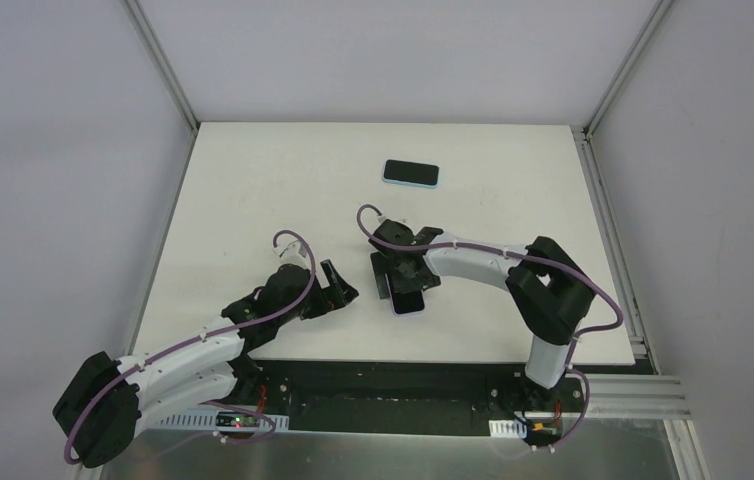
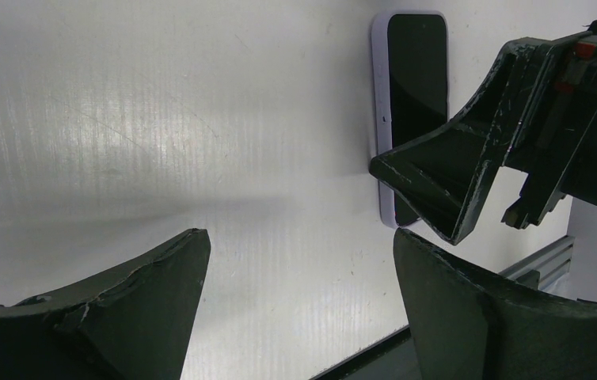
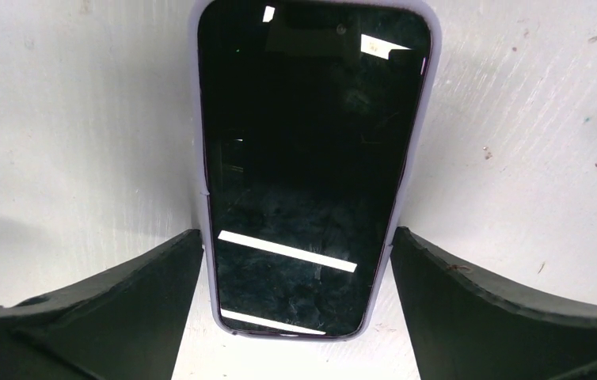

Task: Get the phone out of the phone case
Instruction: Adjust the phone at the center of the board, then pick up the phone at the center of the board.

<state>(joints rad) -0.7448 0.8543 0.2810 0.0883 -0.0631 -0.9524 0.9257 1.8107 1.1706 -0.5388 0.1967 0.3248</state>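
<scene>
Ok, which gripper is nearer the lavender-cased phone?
The right gripper: its fingers flank the phone along its long edges. The left gripper sits apart, to its left.

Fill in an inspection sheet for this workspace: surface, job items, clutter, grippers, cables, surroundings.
Surface: white table, with faint specks and scuffs.
Job's things: phone lies screen up inside its lilac case, close to the table's near edge.
Clutter: second phone in a light blue case, at the far side, centre.
Grippers: left gripper is open and empty, beside the cased phone. The right gripper straddles the phone's long sides; whether it touches them cannot be told.
Cables: a purple cable loops along each arm.
Surroundings: pale walls and metal frame rails; nothing else seen.
</scene>
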